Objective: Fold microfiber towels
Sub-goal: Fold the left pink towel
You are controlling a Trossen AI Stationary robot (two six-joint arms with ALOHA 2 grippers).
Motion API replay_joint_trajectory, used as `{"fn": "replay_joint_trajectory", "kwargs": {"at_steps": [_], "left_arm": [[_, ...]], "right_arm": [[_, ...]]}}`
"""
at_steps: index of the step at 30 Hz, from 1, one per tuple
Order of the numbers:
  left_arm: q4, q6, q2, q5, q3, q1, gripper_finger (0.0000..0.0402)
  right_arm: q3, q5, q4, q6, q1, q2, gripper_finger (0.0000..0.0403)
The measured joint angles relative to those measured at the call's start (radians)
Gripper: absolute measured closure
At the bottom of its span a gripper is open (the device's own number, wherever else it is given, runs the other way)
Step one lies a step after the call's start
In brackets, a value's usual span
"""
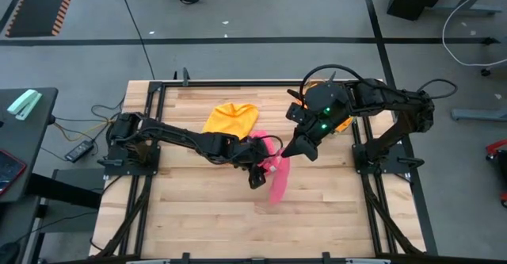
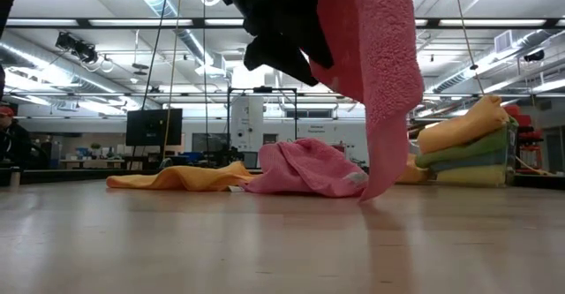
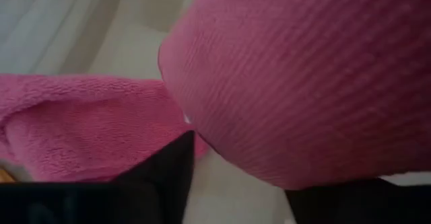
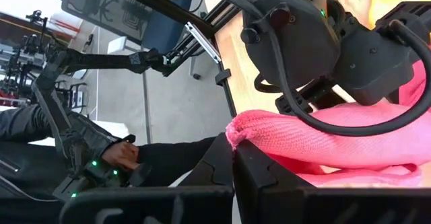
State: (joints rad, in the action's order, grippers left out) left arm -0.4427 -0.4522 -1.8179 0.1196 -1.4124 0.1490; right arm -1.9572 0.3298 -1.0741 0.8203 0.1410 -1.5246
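Hanging in a limp, nubby fold above mid-table, the pink microfiber towel (image 1: 279,177) is pinched at one corner by the right gripper (image 1: 290,151), clamped shut on it. Left gripper (image 1: 255,173) stands parted against the cloth. An orange towel (image 1: 230,118) lies crumpled on the plank table (image 1: 182,216).

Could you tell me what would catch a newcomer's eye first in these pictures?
The pink towel at mid-table, hanging from the right end effector, which pinches its edge, with the left end effector right beside it. Next, the crumpled orange towel behind it, and folded towels stacked at the right.
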Motion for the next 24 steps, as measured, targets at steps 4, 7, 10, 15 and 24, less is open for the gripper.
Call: {"fn": "replay_joint_trajectory", "kwargs": {"at_steps": [4, 7, 10, 15, 24], "left_arm": [[0.001, 0.001, 0.003, 0.034, 0.000, 0.000, 0.0279], [0.008, 0.042, 0.019, 0.050, 0.000, -0.001, 0.0356], [-0.005, 0.104, 0.050, 0.053, 0.000, -0.002, 0.0389], [-0.073, 0.217, 0.114, 0.028, -0.003, -0.034, 0.0395], [-0.380, 0.506, 0.173, -0.028, -0.218, -0.164, 0.0397]], "right_arm": [[0.000, -0.008, 0.000, 0.000, 0.000, 0.000, 0.0401], [0.000, -0.008, 0.000, 0.000, 0.000, 0.000, 0.0401], [0.000, -0.008, -0.007, -0.010, 0.000, 0.000, 0.0401], [0.000, -0.003, -0.096, -0.103, 0.000, 0.020, 0.0401], [0.001, -0.204, -0.434, -0.326, -0.096, 0.086, 0.0401]]}}
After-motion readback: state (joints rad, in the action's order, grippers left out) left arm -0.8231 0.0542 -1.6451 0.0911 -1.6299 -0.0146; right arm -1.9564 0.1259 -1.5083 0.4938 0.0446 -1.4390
